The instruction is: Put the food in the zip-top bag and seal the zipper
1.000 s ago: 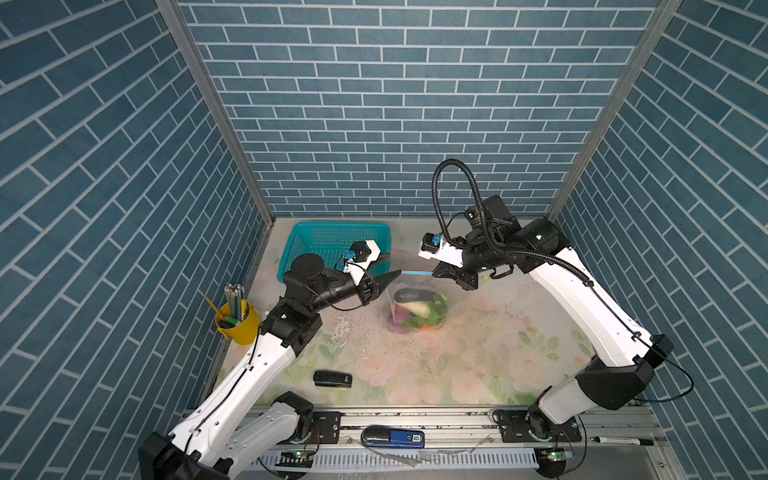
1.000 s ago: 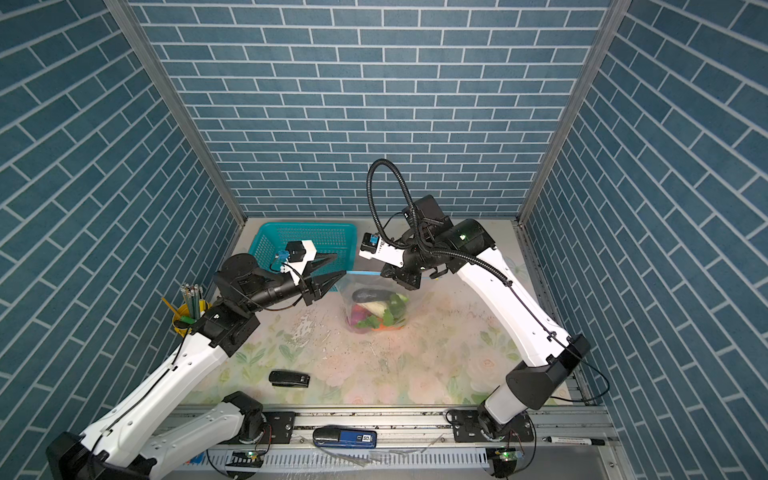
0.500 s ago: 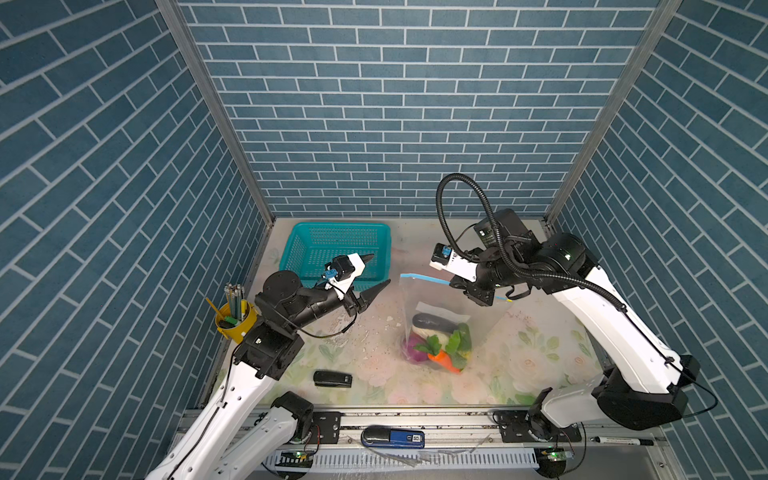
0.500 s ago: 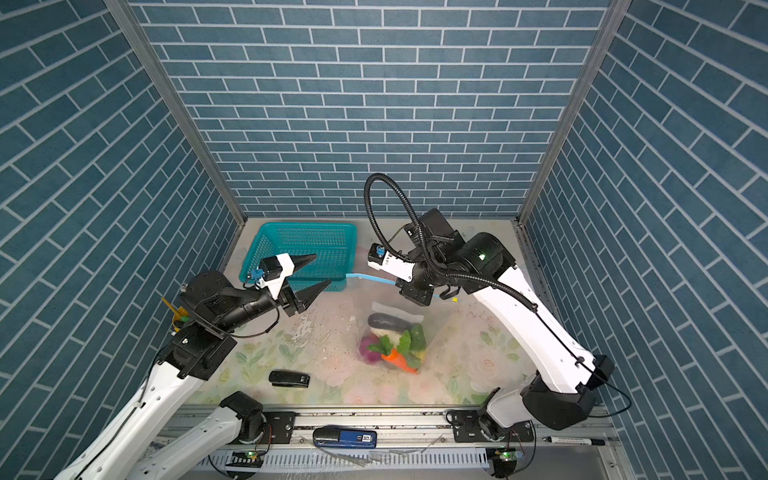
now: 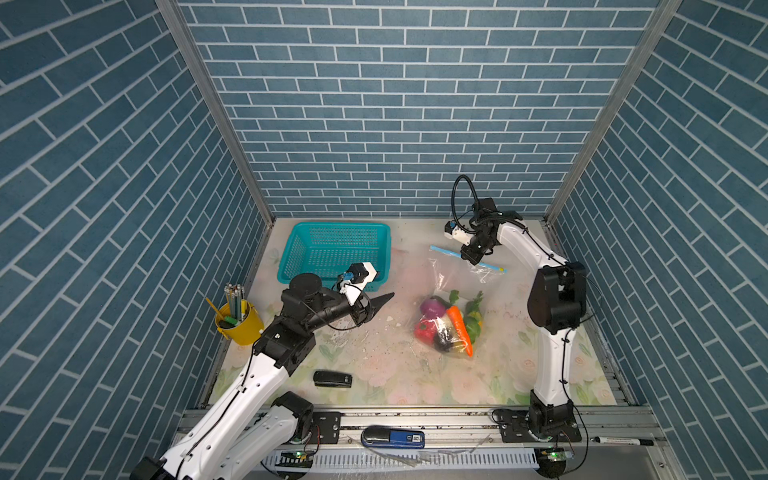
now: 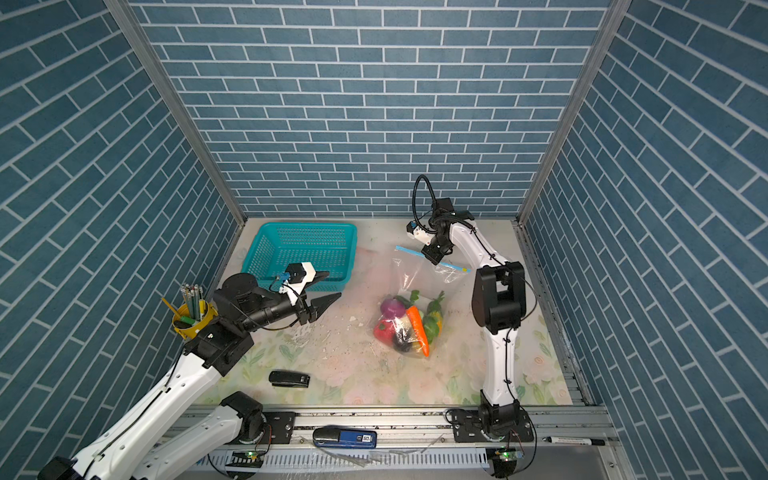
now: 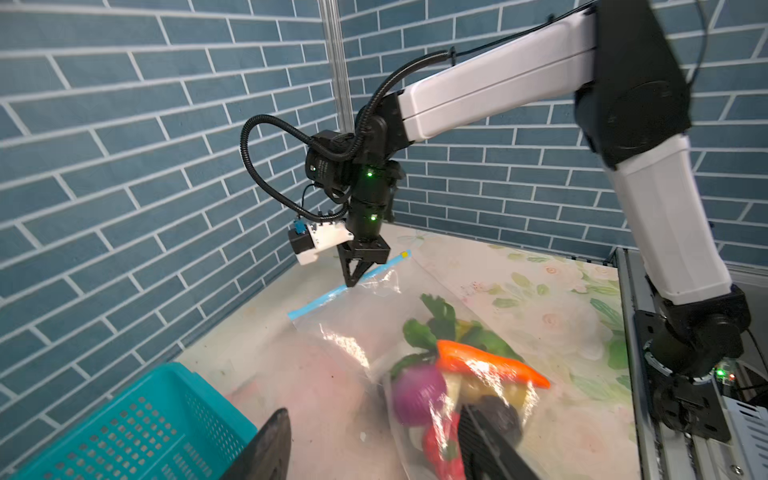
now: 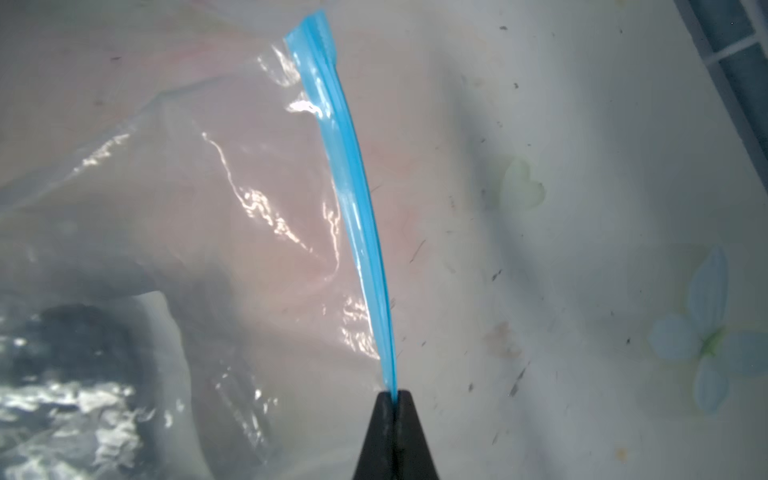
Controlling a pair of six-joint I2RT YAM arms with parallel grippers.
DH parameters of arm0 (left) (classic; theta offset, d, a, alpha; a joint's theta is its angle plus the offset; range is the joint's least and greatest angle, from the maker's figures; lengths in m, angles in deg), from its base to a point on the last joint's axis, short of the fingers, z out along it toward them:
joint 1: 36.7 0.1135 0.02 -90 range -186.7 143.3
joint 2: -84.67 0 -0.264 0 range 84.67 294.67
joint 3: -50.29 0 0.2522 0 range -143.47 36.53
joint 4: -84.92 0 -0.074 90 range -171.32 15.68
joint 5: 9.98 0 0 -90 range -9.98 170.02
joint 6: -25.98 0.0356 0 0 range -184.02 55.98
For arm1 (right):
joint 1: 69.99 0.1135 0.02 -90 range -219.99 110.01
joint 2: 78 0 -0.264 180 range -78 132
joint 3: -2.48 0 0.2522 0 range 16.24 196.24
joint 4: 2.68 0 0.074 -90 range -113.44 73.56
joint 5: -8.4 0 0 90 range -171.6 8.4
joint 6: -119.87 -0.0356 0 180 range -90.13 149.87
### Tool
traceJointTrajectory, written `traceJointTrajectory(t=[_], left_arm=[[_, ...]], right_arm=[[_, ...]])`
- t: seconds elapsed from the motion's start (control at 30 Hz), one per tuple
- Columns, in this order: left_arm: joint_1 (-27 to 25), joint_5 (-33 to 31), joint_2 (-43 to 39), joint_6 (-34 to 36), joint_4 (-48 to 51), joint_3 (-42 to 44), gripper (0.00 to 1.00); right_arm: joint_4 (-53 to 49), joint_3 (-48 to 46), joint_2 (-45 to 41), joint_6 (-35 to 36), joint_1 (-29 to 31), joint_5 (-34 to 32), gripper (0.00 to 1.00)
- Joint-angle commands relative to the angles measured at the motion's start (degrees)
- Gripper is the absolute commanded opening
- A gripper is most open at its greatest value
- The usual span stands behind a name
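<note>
The clear zip-top bag (image 5: pixel 454 277) hangs slanted from its light blue zipper (image 5: pixel 444 252), lower end resting on the table. My right gripper (image 5: pixel 473 259) is shut on the zipper (image 8: pixel 353 199), whose two sides lie pressed together. A yellowish slider (image 5: pixel 503 270) sits at the strip's right end. The food (image 5: pixel 449 328) is bunched in the bag's bottom: purple onion (image 7: pixel 417 392), orange carrot (image 7: pixel 490 363), a red piece, green pieces and a dark one. My left gripper (image 5: pixel 380 286) hovers open and empty, left of the bag; the food shows between its fingers (image 7: pixel 270 449).
A teal basket (image 5: pixel 291 257) stands at the back left, just behind my left gripper. A yellow cup of pencils (image 5: pixel 237 322) stands by the left wall. A black stapler-like object (image 5: pixel 332 379) lies near the front edge. White crumbs dot the floral table.
My right gripper has carried the zipper and bag rightward toward the back wall, and the food has slid to the bag's bottom. My left gripper has barely moved.
</note>
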Motion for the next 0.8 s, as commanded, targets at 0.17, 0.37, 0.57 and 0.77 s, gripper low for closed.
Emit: traceJointTrajectory(t=[0.17,0.37,0.57,0.77], left_arm=[[-0.11,-14.54,-3.60,-6.45,0.73,9.30,0.95],[0.28,-39.91,-2.88,-8.88,7.67,11.92,0.99],[1.84,-58.17,0.22,-9.80,10.78,12.08,0.99],[6.48,-57.48,-4.37,-7.50,2.95,20.52,0.99]], right_arm=[[-0.75,22.09,15.47,0.85,-5.24,2.36,0.42],[16.64,0.10,-8.66,-14.20,-5.12,1.55,0.68],[47.20,-43.00,-37.76,-28.24,-5.68,-7.50,0.74],[61.53,-73.76,-58.13,-35.12,-6.23,-15.54,0.73]])
